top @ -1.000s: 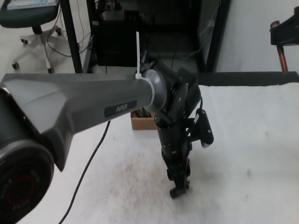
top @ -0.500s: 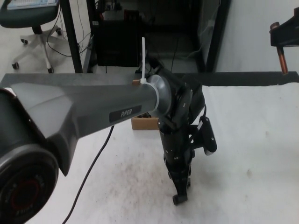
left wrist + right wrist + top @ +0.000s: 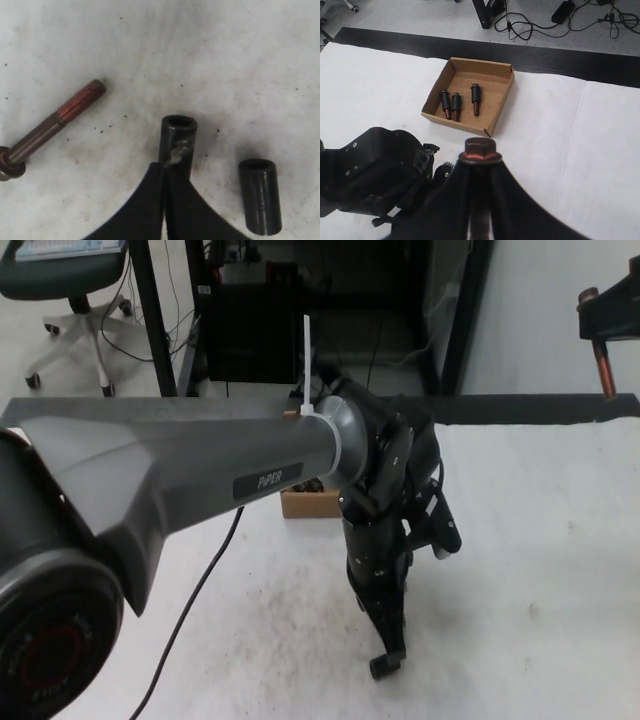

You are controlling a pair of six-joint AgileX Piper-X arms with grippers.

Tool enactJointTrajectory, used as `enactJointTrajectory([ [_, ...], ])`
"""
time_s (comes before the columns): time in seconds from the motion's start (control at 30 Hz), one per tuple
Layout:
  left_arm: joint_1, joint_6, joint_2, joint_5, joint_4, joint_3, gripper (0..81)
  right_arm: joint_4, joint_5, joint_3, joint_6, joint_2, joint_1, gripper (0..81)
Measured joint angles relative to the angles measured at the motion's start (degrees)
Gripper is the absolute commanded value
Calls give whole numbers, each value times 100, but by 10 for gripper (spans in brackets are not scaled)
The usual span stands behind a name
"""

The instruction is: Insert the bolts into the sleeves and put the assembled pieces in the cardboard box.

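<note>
Sleeve (image 3: 179,135) half hidden by left gripper (image 3: 164,170), bolt (image 3: 50,127) head cut off

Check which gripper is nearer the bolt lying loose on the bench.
Left. The left gripper is down at the bench, fingertips over a sleeve beside the loose bolt. The right gripper is raised farther off, shut on a second bolt.
</note>
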Motion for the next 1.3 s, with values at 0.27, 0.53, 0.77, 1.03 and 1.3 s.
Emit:
enactJointTrajectory([
  [0.27, 13, -172, 0, -34, 66, 0, 142, 0, 0, 0, 0, 0, 0, 8],
  [0.53, 13, -195, 0, 443, 282, -336, 474, 0, 0, 0, 0, 0, 0, 8],
  [0.77, 13, -282, 0, 473, 245, -421, 473, 0, 0, 0, 0, 0, 0, 8],
  [1.03, 13, -282, 0, 376, 52, -421, 473, 0, 0, 0, 0, 0, 0, 8],
  [1.3, 13, -282, 15, 464, 13, -421, 466, 0, -14, 0, 0, 0, 0, 8],
])
